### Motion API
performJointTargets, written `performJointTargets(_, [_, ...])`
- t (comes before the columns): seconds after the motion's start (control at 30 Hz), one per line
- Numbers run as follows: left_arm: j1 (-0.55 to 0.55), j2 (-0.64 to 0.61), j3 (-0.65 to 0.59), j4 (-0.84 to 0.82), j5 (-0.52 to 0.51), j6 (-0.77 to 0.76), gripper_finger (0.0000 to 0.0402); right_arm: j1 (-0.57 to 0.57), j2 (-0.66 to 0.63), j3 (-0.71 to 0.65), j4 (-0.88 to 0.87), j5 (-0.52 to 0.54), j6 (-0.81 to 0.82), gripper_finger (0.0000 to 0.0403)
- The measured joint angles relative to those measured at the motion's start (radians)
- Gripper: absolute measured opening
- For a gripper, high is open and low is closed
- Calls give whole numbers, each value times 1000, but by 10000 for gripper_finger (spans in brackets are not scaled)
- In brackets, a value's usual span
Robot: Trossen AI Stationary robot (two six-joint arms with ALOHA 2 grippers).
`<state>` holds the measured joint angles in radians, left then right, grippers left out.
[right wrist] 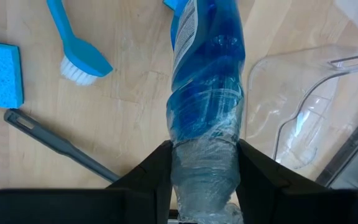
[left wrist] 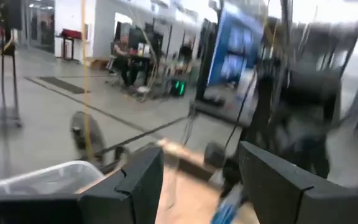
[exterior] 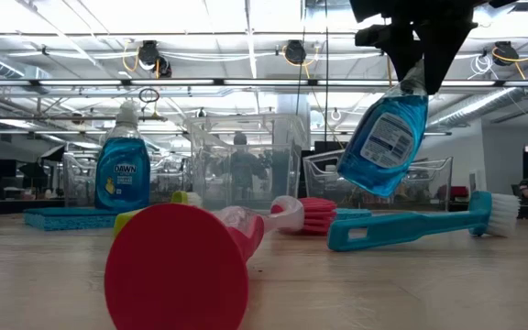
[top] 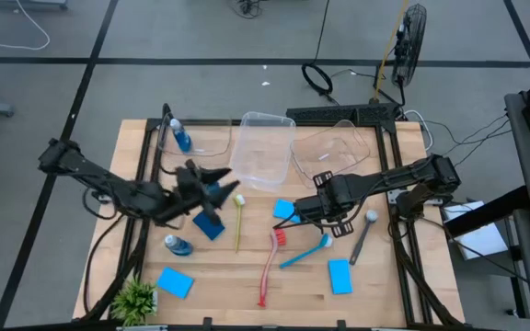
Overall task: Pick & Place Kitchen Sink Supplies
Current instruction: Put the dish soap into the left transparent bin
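My right gripper [right wrist: 204, 155] is shut on a clear bottle of blue liquid [exterior: 385, 137] and holds it above the table's right middle [top: 290, 211]. My left gripper [top: 228, 181] stands open and level over the left middle, pointing toward the clear tubs, with nothing between its fingers [left wrist: 201, 163]. A blue sponge [top: 208, 225] lies just near of it. A second bottle [top: 180, 136] stands in the left tub, and a third [top: 178, 245] is on the table. Yellow-green [top: 238, 216], red [top: 267, 271], blue [top: 306, 251] and grey [top: 361, 237] brushes lie on the wood. My right gripper pinches the bottle's clear upper part [right wrist: 204, 171], above the liquid, between its two fingers. The fingers come from above, pointing steeply down. The bottle hangs below them, tilted, its bottom end [exterior: 363, 179] lowest and clear of the table.
Clear tubs stand at the far side: one at the left [top: 201, 140], one in the middle [top: 265, 152], one at the right [top: 339, 147]. Two more sponges [top: 175, 281] [top: 339, 275] lie near the front edge. A small green plant [top: 136, 299] stands at the near left corner.
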<state>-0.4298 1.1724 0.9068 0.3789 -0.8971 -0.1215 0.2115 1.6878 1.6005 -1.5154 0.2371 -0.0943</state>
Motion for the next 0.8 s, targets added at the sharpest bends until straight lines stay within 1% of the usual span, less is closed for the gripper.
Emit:
performJointTargets(0.07, [-2,30,68,-157,11,-18,209,0,0,0,0,0,3,123])
performJointTargets(0.17, [-3,68,167,-409,67,-120,209,0,-6,0,7,1,3,123])
performJointTargets(0.23, [-2,99,222,-519,110,-180,209,0,-7,0,11,2,3,123])
performJointTargets(0.3, [4,136,264,-586,146,-205,209,0,-8,0,10,1,3,123])
performJointTargets(0.43, [21,221,315,-637,244,-208,209,0,-11,0,25,2,-1,124])
performJointTargets(0.53, [46,278,326,-645,313,-230,209,1,-10,0,23,-2,-2,125])
performJointTargets(0.67, [84,339,327,-640,391,-279,209,7,-10,0,23,-2,-4,125])
performJointTargets(0.73, [100,364,327,-630,410,-283,209,16,-10,0,24,-1,-4,126])
performJointTargets(0.8, [115,389,327,-584,432,-280,209,27,-10,0,24,-2,-7,126])
